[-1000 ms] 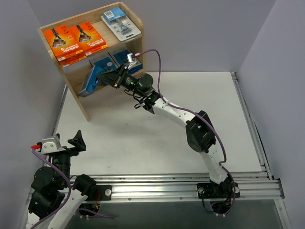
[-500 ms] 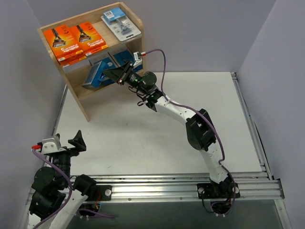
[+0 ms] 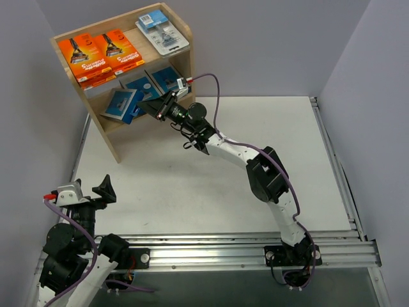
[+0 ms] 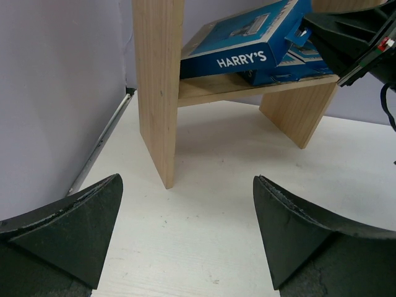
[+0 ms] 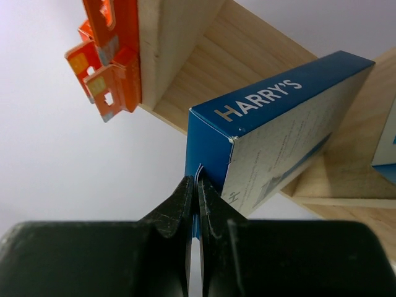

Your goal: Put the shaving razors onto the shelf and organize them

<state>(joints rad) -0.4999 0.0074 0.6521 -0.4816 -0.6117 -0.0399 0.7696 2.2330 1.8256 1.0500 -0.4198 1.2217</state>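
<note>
Change vs one second back: held blue box [image 3: 120, 103] then hanging steeply off front of lower tier, now up on that tier at its left end, much flatter. Right gripper [image 5: 195, 184]: a little lower than before, clenched on thin hang tab at the box's end, same pinch then and now. Left gripper [image 4: 187, 180]: same spot at near left of table [image 3: 192, 179], fingers spread wide, nothing between them.

Shelf [image 3: 101, 128]: far left corner of table. Top tier, unchanged: left orange pack [image 3: 79, 57] and right orange pack [image 3: 121, 50] side by side, clear blister pack [image 3: 163, 32] at right end. Lower tier: middle blue box [image 3: 144, 87] and right blue box [image 3: 168, 77], right of the held one.

Left wrist view: held box tilted, low end down on the board by the side panel, high end over another blue box beneath. Cannot tell which one.

Hard to see:
- Top view: tab pinch lost against dark fingers; back of lower tier hidden under top board.
- Right wrist view: only hang tabs of orange packs poking past top board edge; far end of held box out of sight.
- Left wrist view: top tier cut off; right gripper only a black corner at upper right.
</note>
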